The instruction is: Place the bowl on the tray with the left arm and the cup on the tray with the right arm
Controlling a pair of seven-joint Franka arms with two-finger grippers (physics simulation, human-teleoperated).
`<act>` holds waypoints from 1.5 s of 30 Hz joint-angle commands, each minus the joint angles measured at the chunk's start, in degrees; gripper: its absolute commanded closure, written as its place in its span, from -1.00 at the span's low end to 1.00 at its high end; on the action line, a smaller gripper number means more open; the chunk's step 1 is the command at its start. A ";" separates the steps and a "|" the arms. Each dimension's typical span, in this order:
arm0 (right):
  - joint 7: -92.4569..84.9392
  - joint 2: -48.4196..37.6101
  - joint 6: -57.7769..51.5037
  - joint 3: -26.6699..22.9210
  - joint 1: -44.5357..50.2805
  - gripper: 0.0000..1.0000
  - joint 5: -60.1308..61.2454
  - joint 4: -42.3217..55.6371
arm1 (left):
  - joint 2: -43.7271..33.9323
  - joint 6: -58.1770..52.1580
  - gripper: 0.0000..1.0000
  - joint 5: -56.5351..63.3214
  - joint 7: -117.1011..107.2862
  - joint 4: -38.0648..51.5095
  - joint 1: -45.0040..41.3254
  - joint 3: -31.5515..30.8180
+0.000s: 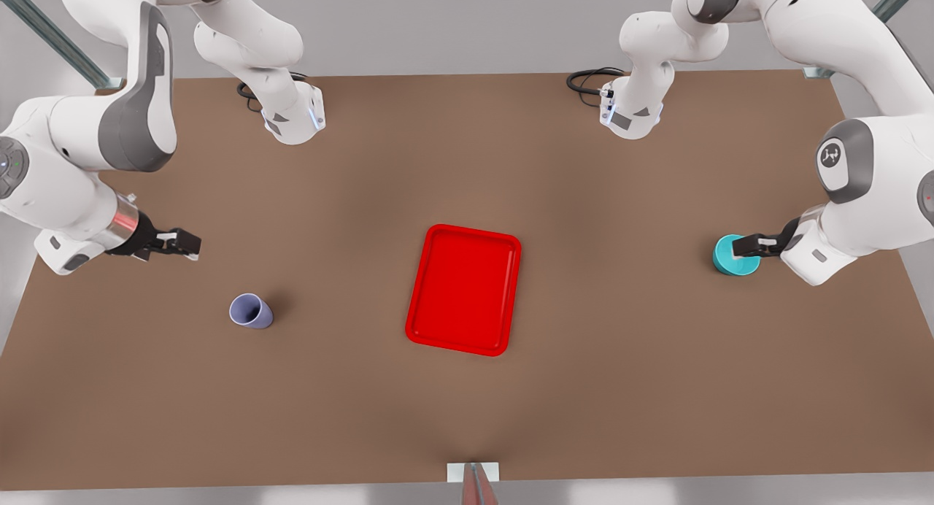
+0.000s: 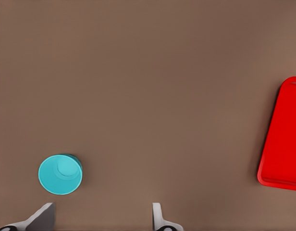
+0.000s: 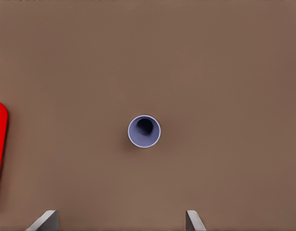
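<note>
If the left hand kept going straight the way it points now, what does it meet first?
Most likely the bare table. The left hand points down at it, fingers open, above and apart from the bowl, which lies off to one side of that line. The tray is farther off. Height is unclear.

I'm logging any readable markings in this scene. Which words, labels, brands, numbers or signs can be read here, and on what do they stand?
No readable text.
The bowl, the cup and the tray: plain, unmarked.
Round emblem on the grey joint cover of the arm by the bowl: a white logo, no legible letters.
Dark arrow-like marks on the arm bases: symbols, not words.
</note>
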 commanded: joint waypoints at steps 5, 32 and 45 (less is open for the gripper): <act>0.20 1.28 -0.26 0.26 -0.74 -1.00 0.57 1.30 | 0.35 11.06 -1.00 -2.26 18.62 -13.52 10.33 0.79; -0.33 10.07 1.14 0.34 -3.64 -1.00 0.66 4.29 | 9.13 45.88 -1.00 -18.35 47.11 -42.89 19.48 6.24; 0.29 12.61 22.15 0.43 -6.72 -1.00 2.42 -13.82 | 11.24 47.99 0.19 -20.02 45.79 -42.71 18.69 6.16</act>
